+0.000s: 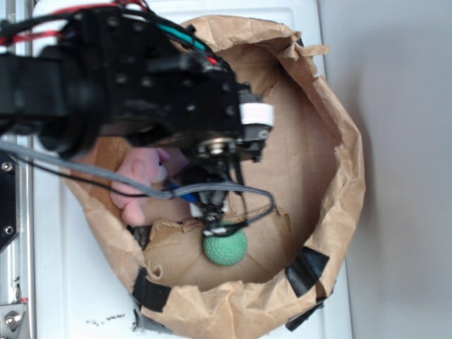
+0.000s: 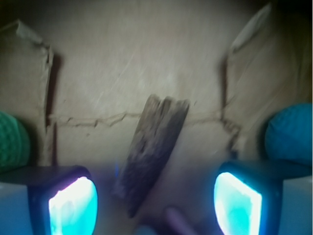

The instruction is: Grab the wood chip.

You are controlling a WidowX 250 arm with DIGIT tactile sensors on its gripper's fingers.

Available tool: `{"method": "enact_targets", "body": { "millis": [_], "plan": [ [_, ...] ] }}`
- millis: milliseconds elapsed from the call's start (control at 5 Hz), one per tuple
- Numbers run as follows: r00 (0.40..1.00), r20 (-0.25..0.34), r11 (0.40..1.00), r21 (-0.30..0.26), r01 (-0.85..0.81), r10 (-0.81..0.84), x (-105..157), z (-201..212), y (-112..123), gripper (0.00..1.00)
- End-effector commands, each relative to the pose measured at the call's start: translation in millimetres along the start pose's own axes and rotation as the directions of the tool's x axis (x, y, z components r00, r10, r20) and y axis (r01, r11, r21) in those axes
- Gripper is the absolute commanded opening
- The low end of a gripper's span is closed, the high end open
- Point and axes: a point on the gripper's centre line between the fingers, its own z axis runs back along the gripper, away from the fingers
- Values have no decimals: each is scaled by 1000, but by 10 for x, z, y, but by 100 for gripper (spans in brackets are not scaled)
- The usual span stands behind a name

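In the wrist view the wood chip (image 2: 154, 147) lies flat on the brown paper floor, a dark, streaky, elongated piece slanting from upper right to lower left. My gripper (image 2: 155, 205) is open just above it. The glowing left finger (image 2: 73, 205) and right finger (image 2: 237, 203) stand wide apart on either side of the chip's near end, touching nothing. In the exterior view the gripper (image 1: 215, 220) points down inside the paper bag, and the arm hides the chip.
A green ball (image 1: 226, 247) sits right by the gripper and shows at the wrist view's left edge (image 2: 12, 142). A blue ball (image 2: 291, 132) is on the right. A pink plush (image 1: 145, 176) lies further in. The crumpled paper bag walls (image 1: 346, 155) and torn flaps (image 2: 29, 83) surround everything.
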Motion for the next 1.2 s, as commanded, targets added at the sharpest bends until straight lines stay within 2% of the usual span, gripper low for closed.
{"method": "enact_targets", "body": {
  "millis": [0,400,800,1000],
  "plan": [
    [972,-44,972,-12,-233,233,180,-20,10,100],
    [977,-8,977,13,-213,213,276,-188,-26,100],
    [988,-26,988,23,-152,153,235,-412,-36,100],
    [988,14,988,-7,-155,155,238,-351,-21,0]
  ]
}}
